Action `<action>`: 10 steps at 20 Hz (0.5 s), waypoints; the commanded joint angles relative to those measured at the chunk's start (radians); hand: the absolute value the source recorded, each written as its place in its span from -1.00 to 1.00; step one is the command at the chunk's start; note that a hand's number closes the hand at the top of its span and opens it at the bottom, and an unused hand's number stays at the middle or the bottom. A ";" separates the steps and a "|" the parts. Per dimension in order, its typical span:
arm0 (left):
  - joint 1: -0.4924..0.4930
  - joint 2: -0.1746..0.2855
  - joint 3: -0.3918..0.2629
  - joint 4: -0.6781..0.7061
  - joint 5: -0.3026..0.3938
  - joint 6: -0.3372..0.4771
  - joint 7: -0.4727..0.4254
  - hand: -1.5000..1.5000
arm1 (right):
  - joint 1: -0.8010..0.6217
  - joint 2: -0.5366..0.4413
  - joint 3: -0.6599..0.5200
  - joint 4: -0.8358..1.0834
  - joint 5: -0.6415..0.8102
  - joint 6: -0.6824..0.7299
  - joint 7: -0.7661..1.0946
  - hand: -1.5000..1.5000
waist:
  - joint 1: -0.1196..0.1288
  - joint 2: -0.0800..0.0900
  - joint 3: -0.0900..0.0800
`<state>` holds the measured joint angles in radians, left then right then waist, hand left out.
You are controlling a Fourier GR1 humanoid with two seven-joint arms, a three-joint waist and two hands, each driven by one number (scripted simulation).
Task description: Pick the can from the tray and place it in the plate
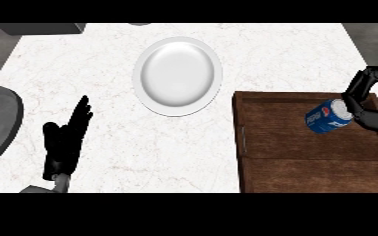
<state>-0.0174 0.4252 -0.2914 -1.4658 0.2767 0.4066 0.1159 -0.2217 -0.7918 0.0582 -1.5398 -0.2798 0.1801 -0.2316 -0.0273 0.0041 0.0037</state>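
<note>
At the far left edge, at about 9 o'clock in the head view, a grey rounded object [6, 116] is cut off by the frame, so I cannot tell what it is. Just right of it, at 8 o'clock, the left hand [63, 142] rests over the white marbled table [96, 50], fingers straight and together, pointing toward 12 to 1 o'clock and holding nothing. Toward the middle, at about 12 o'clock from the centre, a white plate [177, 76] lies flat on the table with nothing on it, well apart from the left hand. At 4 o'clock from the plate is a brown wooden tray [295, 152], its near corner just beside the plate's rim but not touching it. Over the tray's far right part is the blue can [327, 117], tilted, its silver top turned toward 2 o'clock. The right hand [362, 86] comes in from the right edge at 3 o'clock, its fingers curled by the can's top end.
</note>
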 commanded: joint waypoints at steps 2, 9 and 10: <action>-0.020 0.000 0.009 0.010 0.008 -0.005 0.024 0.00 | 0.127 0.174 -0.069 0.152 -0.258 0.130 -0.186 -1.00 | -0.004 0.009 0.008; -0.070 -0.030 -0.012 0.030 -0.011 -0.020 0.045 0.00 | 0.064 -0.064 -0.038 0.358 0.108 0.380 -0.524 -1.00 | 0.044 0.005 -0.001; -0.087 -0.036 -0.011 0.041 -0.025 -0.006 0.053 0.00 | 0.059 -0.066 -0.033 0.384 0.164 0.344 -0.562 -1.00 | 0.042 0.004 -0.001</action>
<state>-0.0727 0.3937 -0.3094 -1.4432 0.2571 0.4047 0.1535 -0.1352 -0.7932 0.0138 -1.2431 -0.2782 0.4853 -0.6422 0.0038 0.0087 0.0047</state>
